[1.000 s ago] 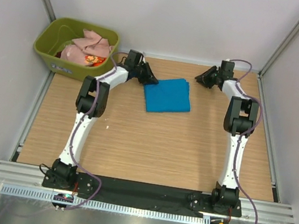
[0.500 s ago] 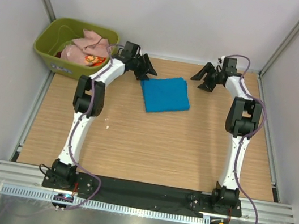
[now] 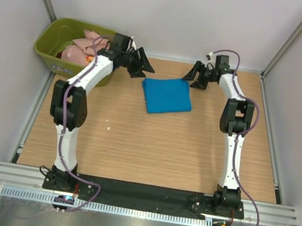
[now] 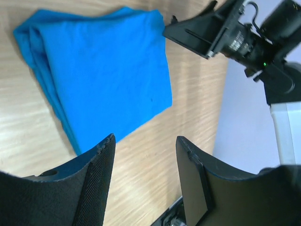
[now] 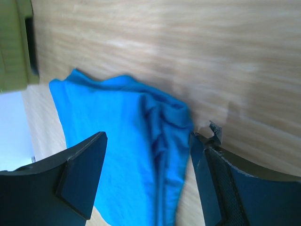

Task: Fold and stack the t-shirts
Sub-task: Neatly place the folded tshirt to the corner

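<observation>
The left hand (image 3: 141, 68) is newly released and clear of the folded blue shirt (image 3: 168, 95); the right hand is closing on its rear corner.

The folded shirt (image 3: 168, 95) lies on the table (image 3: 134, 145). Behind it, far left, stands the tub (image 3: 60, 66), containing loose shirts (image 3: 83, 49). The left gripper (image 3: 143, 68) and right gripper (image 3: 194, 79) flank the folded shirt's rear corners.

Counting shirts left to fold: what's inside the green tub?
A crumpled pink shirt lies on top, a scrap of red-orange cloth showing beside it. The left arm covers the right side of the tub; anything under the shirts is hidden.
</observation>
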`<state>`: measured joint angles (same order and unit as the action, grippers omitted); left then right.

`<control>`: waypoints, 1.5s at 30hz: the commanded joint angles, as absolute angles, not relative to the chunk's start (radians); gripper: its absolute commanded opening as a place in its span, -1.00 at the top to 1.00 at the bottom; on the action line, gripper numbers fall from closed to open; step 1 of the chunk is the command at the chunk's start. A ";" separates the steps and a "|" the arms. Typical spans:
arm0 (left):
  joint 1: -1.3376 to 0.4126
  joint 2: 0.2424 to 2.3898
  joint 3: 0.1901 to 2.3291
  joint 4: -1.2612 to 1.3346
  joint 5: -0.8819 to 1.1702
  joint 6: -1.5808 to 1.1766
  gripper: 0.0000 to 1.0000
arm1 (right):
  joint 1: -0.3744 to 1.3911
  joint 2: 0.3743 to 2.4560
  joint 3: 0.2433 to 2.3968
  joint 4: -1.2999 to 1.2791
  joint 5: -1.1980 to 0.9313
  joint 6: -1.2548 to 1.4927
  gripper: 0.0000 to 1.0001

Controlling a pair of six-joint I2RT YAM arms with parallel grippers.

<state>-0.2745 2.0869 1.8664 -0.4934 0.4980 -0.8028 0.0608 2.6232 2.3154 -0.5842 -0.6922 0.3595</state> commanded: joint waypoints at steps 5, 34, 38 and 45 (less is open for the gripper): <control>-0.276 1.890 1.688 -0.569 0.548 -0.719 -0.11 | 0.153 2.669 2.309 -0.787 -0.516 0.256 -0.27; -0.301 1.718 1.381 -0.658 0.486 -0.719 0.00 | 0.037 2.506 2.276 -0.338 0.601 -0.437 0.98; -0.313 1.738 1.374 -0.658 0.491 -0.721 0.02 | 0.012 2.522 2.267 -0.206 0.539 -0.558 0.98; -0.324 1.799 1.430 -0.689 0.499 -0.689 0.03 | -0.054 2.568 2.272 -0.084 0.462 -0.689 0.98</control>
